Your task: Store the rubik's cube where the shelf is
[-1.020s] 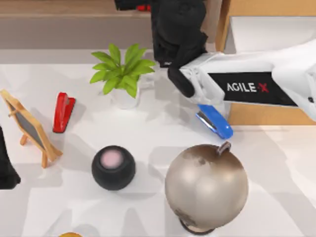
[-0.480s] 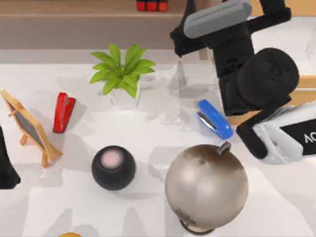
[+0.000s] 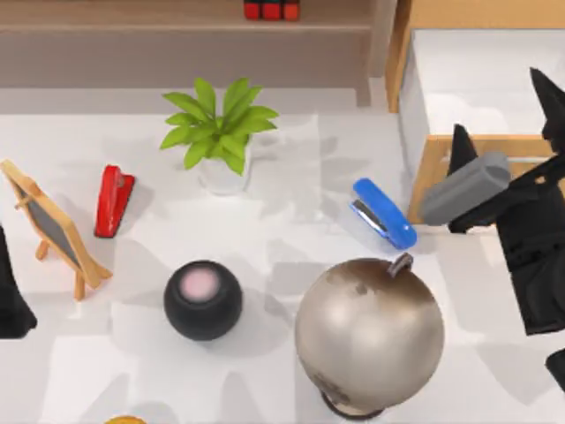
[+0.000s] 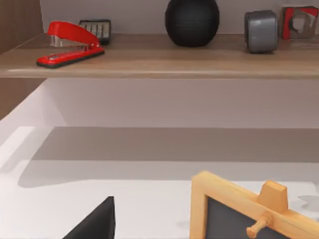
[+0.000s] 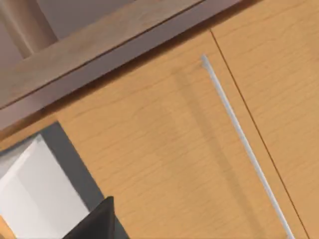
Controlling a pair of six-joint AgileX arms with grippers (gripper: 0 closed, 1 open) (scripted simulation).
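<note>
Rubik's cube (image 3: 271,9) sits on the shelf (image 3: 132,13) at the far edge of the table, at the top view's upper edge and slightly left of centre. Only its red squares are visible. It touches neither gripper.

Right gripper (image 3: 503,119) hangs over the cabinet (image 3: 441,168) at the table's right side, well apart from the cube. In the top view its two black fingers (image 3: 459,150) stand apart with nothing between them. The right wrist view faces the cabinet's light-wood front and its metal bar handle (image 5: 244,144), with one finger tip low in that view.

Left gripper (image 3: 9,305) is parked at the table's left edge, near the chalkboard (image 3: 53,230). Whether its jaws are apart or together cannot be told. The left wrist view looks across the chalkboard's wooden frame at the shelf board. A red stapler, a black round object and a grey object stand on that board. A red-edged item at the far end is too cut off to identify.

Table (image 3: 265,265) contents:
- Plant (image 3: 221,132) stands near the shelf.
- Red stapler (image 3: 113,200) lies between the chalkboard and the plant.
- Speaker (image 3: 202,299) stands left of the globe (image 3: 369,334), apart from it.
- Blue stapler (image 3: 384,213) lies just beyond the globe, beside the cabinet.
</note>
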